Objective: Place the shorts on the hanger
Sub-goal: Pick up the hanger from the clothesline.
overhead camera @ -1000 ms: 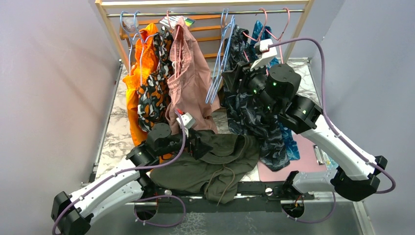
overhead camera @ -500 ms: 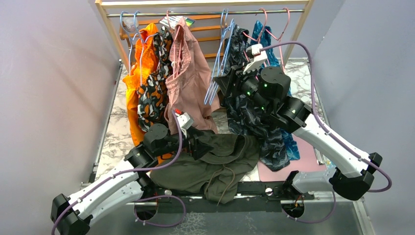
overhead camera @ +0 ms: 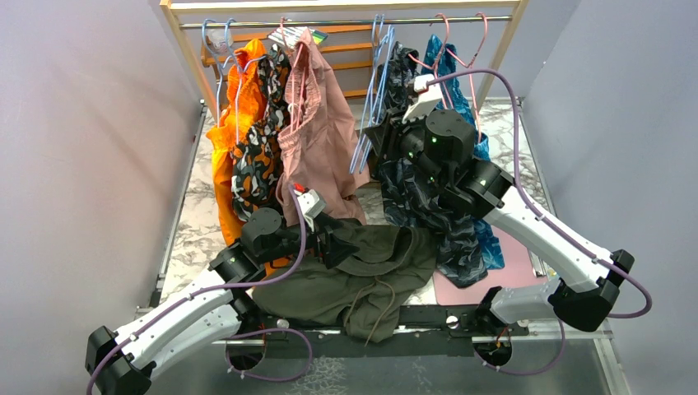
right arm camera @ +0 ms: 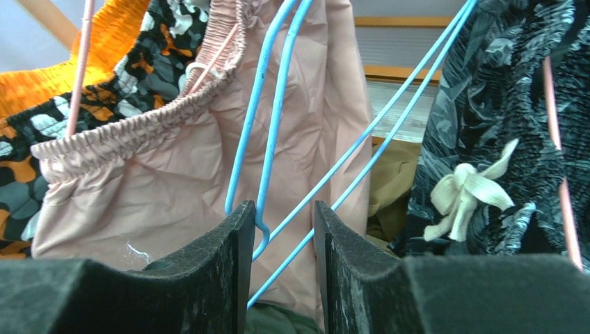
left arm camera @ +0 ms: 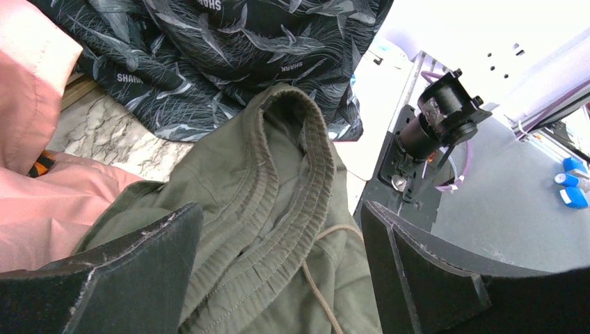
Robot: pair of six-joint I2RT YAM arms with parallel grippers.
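Blue hanger (right arm camera: 273, 139) between raised right jaws; left jaws wide, low over shorts (left arm camera: 278, 209).

Dark olive-green shorts (overhead camera: 362, 271), drawstring tan, lie at the worktop's near edge. The worktop (overhead camera: 193, 234) is white marble with grey veins; a pink mat (overhead camera: 486, 292) covers its right near corner. On the pale wood rack (overhead camera: 188, 49) at the far edge: a light-blue wire hanger (right arm camera: 280, 104), pink hangers (right arm camera: 79, 62), a bright orange garment (overhead camera: 224, 136), a blotched garment (overhead camera: 257, 160) in black, orange and white, dusty-pink shorts (overhead camera: 321, 132), dark grey shorts (overhead camera: 428, 197) with a paler leaf print, and a teal piece (overhead camera: 492, 247). The arms (overhead camera: 177, 317) are white and black.
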